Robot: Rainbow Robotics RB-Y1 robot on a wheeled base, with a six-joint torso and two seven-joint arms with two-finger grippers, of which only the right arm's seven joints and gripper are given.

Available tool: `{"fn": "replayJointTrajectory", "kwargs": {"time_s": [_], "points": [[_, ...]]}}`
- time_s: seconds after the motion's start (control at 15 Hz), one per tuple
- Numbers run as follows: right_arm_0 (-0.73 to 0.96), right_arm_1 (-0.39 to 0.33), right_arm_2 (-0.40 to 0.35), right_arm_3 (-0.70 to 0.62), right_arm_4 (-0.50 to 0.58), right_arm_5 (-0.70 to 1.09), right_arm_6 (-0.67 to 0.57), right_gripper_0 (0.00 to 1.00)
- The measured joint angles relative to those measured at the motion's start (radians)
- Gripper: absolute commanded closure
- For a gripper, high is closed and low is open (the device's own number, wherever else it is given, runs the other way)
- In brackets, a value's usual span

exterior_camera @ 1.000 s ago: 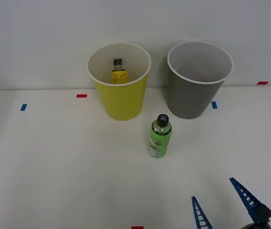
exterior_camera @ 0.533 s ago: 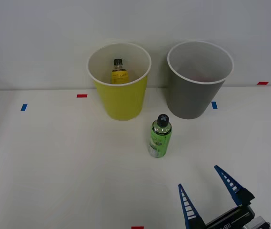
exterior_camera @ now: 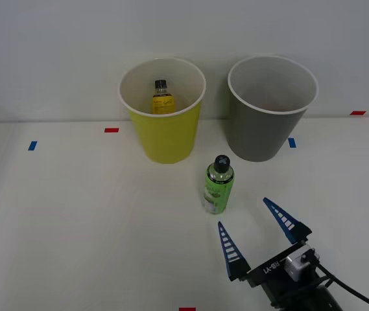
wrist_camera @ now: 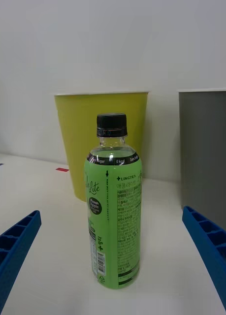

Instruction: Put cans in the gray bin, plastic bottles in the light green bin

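Observation:
A green-labelled plastic bottle (exterior_camera: pixel 218 185) (wrist_camera: pixel 113 202) with a black cap stands upright on the white table, in front of both bins. The light green bin (exterior_camera: pixel 163 110) (wrist_camera: pixel 103 135) sits at the back left and holds a yellow-labelled bottle (exterior_camera: pixel 161 98). To its right stands the gray bin (exterior_camera: pixel 270 107) (wrist_camera: pixel 205 152); what lies inside it is hard to make out. My right gripper (exterior_camera: pixel 254 225) is open just in front of the green bottle, a little to its right, and does not touch it. Its blue fingers (wrist_camera: pixel 14 246) spread wider than the bottle.
Small red (exterior_camera: pixel 111 130) and blue (exterior_camera: pixel 32 146) tape marks dot the white table (exterior_camera: pixel 74 220). A plain wall rises right behind the bins.
My right gripper has moved forward and left from the near right corner toward the green bottle, staying open. The bottles and bins have not moved.

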Motion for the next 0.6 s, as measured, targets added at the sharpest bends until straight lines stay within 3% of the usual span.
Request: {"fn": "replayJointTrajectory", "kwargs": {"time_s": [0.4, 0.6], "points": [[-0.096, 0.028, 0.019, 0.000, -0.027, 0.137, 0.005, 0.00], [-0.141, 0.087, 0.017, 0.065, -0.015, 0.140, 0.009, 0.00]]}}
